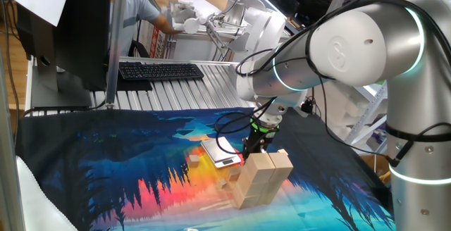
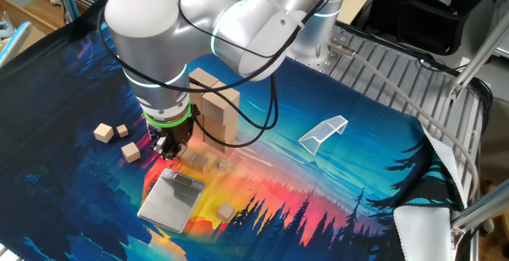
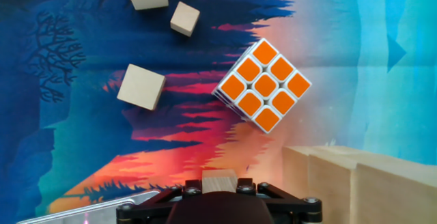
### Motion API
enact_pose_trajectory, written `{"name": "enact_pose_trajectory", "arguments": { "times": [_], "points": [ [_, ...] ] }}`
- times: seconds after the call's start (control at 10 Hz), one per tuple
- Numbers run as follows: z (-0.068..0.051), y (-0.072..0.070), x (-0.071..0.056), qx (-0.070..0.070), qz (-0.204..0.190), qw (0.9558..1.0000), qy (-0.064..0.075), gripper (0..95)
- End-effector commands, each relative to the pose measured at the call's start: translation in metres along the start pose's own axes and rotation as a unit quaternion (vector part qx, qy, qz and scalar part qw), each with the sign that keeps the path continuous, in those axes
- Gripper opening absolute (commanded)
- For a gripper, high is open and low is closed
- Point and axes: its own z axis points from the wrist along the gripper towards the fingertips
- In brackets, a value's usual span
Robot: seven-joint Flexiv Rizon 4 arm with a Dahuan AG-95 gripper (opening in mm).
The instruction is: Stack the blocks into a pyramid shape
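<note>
One small block (image 3: 220, 180): sits between the jaws, which are closed on it, gripper (image 2: 169, 146) pointing straight down just over the counter (image 2: 334, 181).
Step, judged: pick-up of a small piece for the pyramid.
Next move, judged: lift clear, carry over the stack without knocking it.
Stack (image 2: 216, 106): larger bricks, just beside the jaws.
Loose cubes (image 2: 103, 132): apart, on the far side.
Scale (image 2: 170, 200): near.

Table cloth (image 2: 334, 181) bears blocks (image 2: 216, 111), scale (image 2: 170, 200), puzzle cube (image 3: 262, 85).
</note>
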Motion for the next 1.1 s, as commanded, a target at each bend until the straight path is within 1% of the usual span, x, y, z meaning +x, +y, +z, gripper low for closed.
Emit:
{"name": "enact_pose_trajectory", "arguments": {
  "times": [0.1,0.4,0.5,0.8,1.0,1.1],
  "points": [
    [0.001,0.001,0.000,-0.001,0.003,1.0000,-0.001,38.0],
    [0.001,0.001,0.000,-0.001,0.005,1.0000,0.001,38.0],
    [0.001,0.001,0.000,-0.001,0.004,1.0000,0.001,57.0],
    [-0.001,0.001,0.000,0.003,-0.011,0.9999,-0.001,57.0],
    [-0.010,0.000,-0.001,0.012,-0.025,0.9996,0.000,57.0],
    [-0.017,0.002,-0.002,0.019,-0.029,0.9994,0.001,57.0]
  ]
}}
